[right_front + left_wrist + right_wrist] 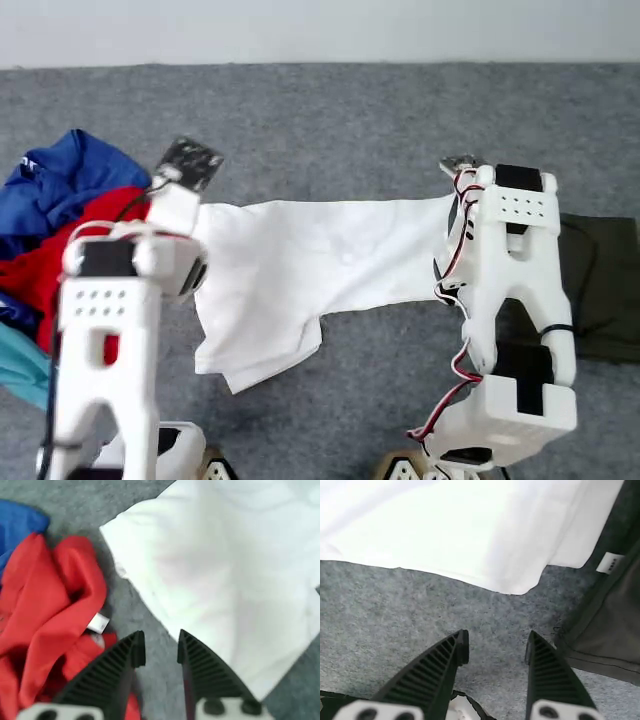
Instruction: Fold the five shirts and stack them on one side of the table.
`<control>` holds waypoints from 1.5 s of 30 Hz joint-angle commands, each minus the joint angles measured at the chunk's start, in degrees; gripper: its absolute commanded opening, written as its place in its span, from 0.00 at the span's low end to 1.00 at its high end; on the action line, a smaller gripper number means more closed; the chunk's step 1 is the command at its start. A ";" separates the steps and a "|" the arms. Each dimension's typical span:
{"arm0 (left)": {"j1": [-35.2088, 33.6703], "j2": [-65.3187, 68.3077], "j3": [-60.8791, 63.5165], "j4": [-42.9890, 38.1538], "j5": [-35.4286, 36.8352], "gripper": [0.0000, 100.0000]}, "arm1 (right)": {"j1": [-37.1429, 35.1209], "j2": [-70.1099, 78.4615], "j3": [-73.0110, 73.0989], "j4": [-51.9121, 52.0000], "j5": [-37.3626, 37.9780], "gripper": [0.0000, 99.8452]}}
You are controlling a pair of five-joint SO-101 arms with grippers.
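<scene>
The white shirt lies spread across the middle of the grey surface, reaching from one arm to the other, with a wider flap running toward the arms' bases on the left arm's side. A heap of crumpled shirts sits at the left edge, with the blue shirt farthest from the bases. The red shirt is against it, and a teal shirt pokes out nearest the bases. The dark shirt lies flat at the right edge, partly behind the right arm.

The left gripper is released, its jaws slightly apart with nothing between them. It is over the strip of bare surface between the red shirt and the edge of the white shirt. A white label shows on the red cloth just beside it, and a bit of the blue shirt shows beyond.

The right gripper is also released, jaws partly open and empty. It is above bare surface near a corner of the white shirt, with the dark shirt just to one side. Whether either gripper's tips touch the surface cannot be told
</scene>
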State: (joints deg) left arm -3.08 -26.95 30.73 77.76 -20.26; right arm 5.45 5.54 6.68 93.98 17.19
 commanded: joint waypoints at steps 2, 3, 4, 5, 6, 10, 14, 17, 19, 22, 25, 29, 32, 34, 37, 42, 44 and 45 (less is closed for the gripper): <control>1.85 11.69 -1.36 -12.66 5.54 0.12 | -0.40 -2.68 -0.18 -0.48 0.53 0.19; 1.85 14.33 -1.80 -14.07 5.71 0.12 | -0.31 -2.68 -0.18 -0.48 0.53 0.19; 1.85 16.97 -2.42 -14.68 5.71 0.12 | -0.13 -2.68 -0.18 -0.48 0.53 0.19; 1.49 19.43 -3.12 -14.86 5.80 0.12 | 0.13 -2.68 -0.18 -0.48 0.53 0.19; 1.05 21.71 -3.82 -15.03 5.89 0.12 | 0.40 -2.68 -0.18 -0.48 0.53 0.19; -4.31 29.71 -8.31 -15.03 5.71 0.12 | 0.66 -2.68 -0.18 -0.40 0.53 0.19; -9.05 36.66 -11.56 -15.03 4.31 0.12 | 0.40 -2.68 -0.18 -0.48 0.44 0.19; -9.93 41.32 -13.14 -15.03 3.08 0.12 | 0.31 -2.59 -0.18 -0.57 0.44 0.19; -10.02 43.43 -14.29 -15.03 3.08 0.12 | 0.31 -2.42 -0.18 -0.57 0.44 0.19; -9.85 43.52 -15.78 -12.57 3.16 0.12 | 0.57 -2.33 -0.18 -0.57 0.44 0.19; -8.88 38.24 -19.56 -2.20 3.16 0.12 | 0.66 -2.24 -0.09 -0.57 0.53 0.19; -8.44 28.13 -25.27 10.99 2.90 0.12 | 0.48 -2.24 -0.09 -0.57 0.44 0.19; -7.38 24.44 -25.45 12.13 2.90 0.12 | 0.31 -2.24 -0.09 -0.66 0.35 0.19; -5.19 25.14 -25.45 11.25 3.16 0.12 | 0.31 -2.24 -0.09 -0.66 0.35 0.19; -0.88 28.66 -25.45 7.21 3.34 0.12 | 0.40 -2.24 -0.09 -0.66 0.35 0.19; -0.53 39.12 -25.89 -5.19 7.38 0.12 | 0.66 -2.24 -0.09 -0.57 0.44 0.19; -2.02 43.69 -25.89 -8.35 7.21 0.12 | 0.66 -2.24 -0.09 -0.57 0.44 0.19; -2.81 45.80 -25.89 -9.49 7.21 0.12 | 0.66 -2.24 -0.09 -0.57 0.44 0.19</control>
State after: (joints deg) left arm -4.31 14.73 6.90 72.40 -13.67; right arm 5.54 5.54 6.86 93.98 17.19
